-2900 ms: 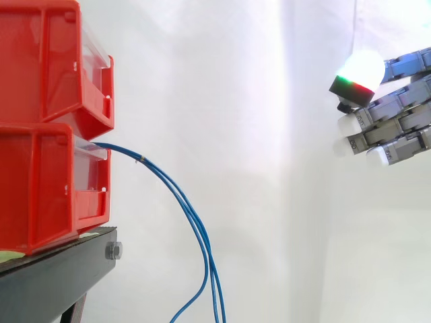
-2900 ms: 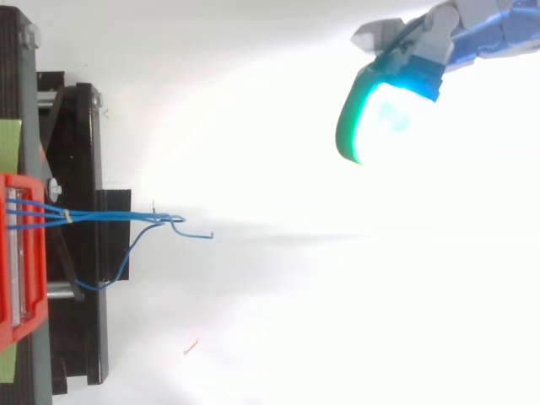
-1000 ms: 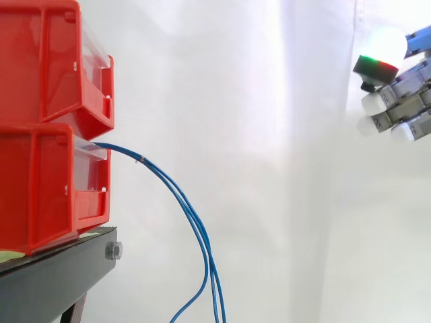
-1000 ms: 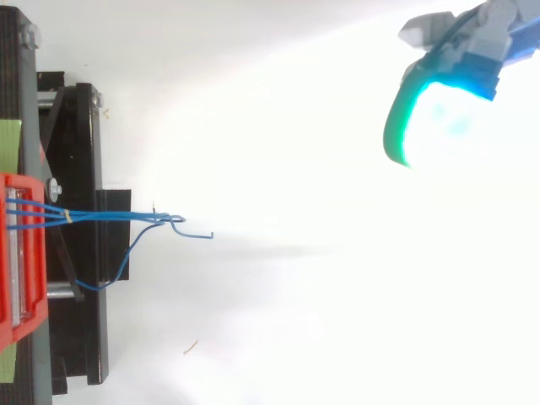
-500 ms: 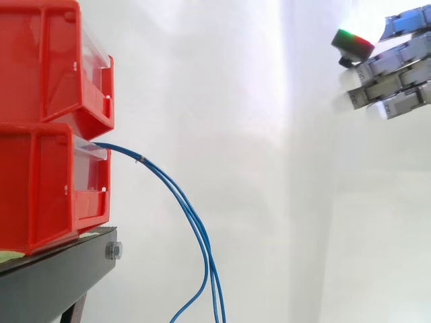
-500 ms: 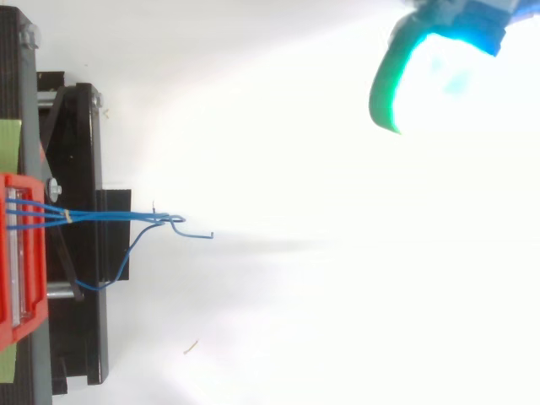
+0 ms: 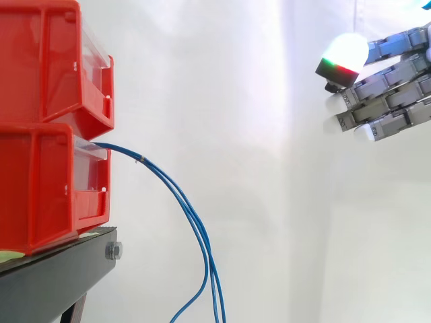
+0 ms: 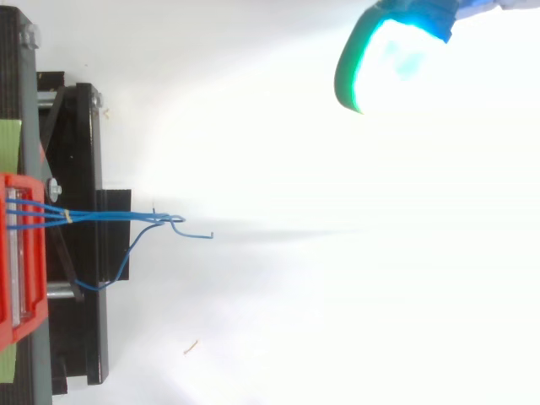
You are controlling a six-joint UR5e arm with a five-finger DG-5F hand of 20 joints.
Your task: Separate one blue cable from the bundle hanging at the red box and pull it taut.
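Observation:
A bundle of thin blue cables (image 7: 185,208) comes out of the front of the lower red bin (image 7: 47,188) and droops down past the bottom edge of the side view. From above, the same cables (image 8: 110,217) run right from the bin (image 8: 21,261) and end in loose bent tips. My hand (image 7: 390,87) is at the upper right of the side view, far right of the cables and above them, fingers straight and pointing left, nothing in them. In the top view a glowing green-cyan fingertip (image 8: 384,55) shows at the upper right.
A second red bin (image 7: 54,60) is stacked on the lower one. Both rest on a black stand (image 7: 60,276) at the left, seen from above as a black frame (image 8: 76,236). A white curtain fills the background between the bins and my hand.
My hand drew back to the right, rose, and has now come back left and slightly down. The cables hang as before.

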